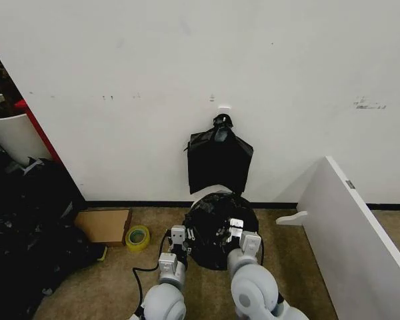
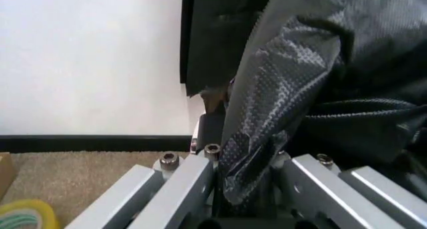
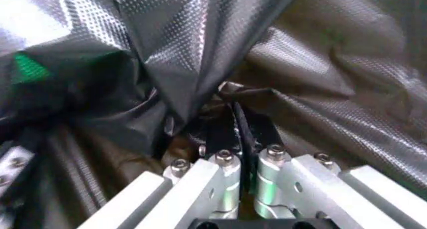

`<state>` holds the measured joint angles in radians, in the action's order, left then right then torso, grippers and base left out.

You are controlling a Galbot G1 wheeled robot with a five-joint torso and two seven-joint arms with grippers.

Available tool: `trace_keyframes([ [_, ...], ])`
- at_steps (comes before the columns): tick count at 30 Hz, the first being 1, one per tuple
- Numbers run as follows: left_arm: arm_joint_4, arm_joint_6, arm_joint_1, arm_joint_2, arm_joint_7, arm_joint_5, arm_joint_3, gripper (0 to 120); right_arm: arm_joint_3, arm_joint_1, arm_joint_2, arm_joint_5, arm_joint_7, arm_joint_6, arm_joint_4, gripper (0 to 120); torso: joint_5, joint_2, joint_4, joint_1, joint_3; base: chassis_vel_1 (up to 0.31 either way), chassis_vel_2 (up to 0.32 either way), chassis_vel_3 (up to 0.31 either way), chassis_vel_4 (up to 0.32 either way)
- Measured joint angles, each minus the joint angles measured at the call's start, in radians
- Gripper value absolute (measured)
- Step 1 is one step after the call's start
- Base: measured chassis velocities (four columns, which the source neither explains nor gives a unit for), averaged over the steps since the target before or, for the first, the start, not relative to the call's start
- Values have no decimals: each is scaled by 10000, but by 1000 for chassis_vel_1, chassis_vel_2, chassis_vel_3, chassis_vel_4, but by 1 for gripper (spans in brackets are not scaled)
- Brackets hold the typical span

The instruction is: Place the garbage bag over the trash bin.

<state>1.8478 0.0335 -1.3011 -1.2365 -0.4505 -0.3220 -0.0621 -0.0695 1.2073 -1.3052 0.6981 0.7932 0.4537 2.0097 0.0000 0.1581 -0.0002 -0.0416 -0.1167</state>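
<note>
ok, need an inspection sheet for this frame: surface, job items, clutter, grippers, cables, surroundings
Surface: tan carpet floor along a white wall.
Job's things: garbage bag, glossy black, bunched over the trash bin; a sliver of white rim shows at the back.
Clutter: flat black bag with knotted top hanging on the wall; yellow tape roll; cardboard piece; dark heap at far left.
Grippers: left gripper shut on a fold of the garbage bag at its left side; right gripper shut on the bag near its middle.
Cables: black cable on the floor beside the left arm.
Surroundings: white panel at right; white container with red strip at far left.
</note>
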Motion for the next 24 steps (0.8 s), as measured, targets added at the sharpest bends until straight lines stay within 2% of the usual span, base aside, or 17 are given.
trace_keyframes([
  [14, 184, 45, -45, 153, 76, 33, -7, 0, 21, -849, 228, -67, 596, 420, -1155, 0, 1, 0, 0, 0, 1, 0, 0, 0, 0],
  [17, 173, 46, -34, 155, 76, 23, 5, 0, 35, -752, 313, -58, 583, 432, -992, 0, 1, 0, 1, 0, 0, 0, 0, 0, 0],
  [24, 23, 47, 57, 128, 57, -80, 17, 0, -51, 401, 794, -4, -227, 610, 669, 0, 1, 0, -1, 0, 1, 0, 0, 0, 0],
])
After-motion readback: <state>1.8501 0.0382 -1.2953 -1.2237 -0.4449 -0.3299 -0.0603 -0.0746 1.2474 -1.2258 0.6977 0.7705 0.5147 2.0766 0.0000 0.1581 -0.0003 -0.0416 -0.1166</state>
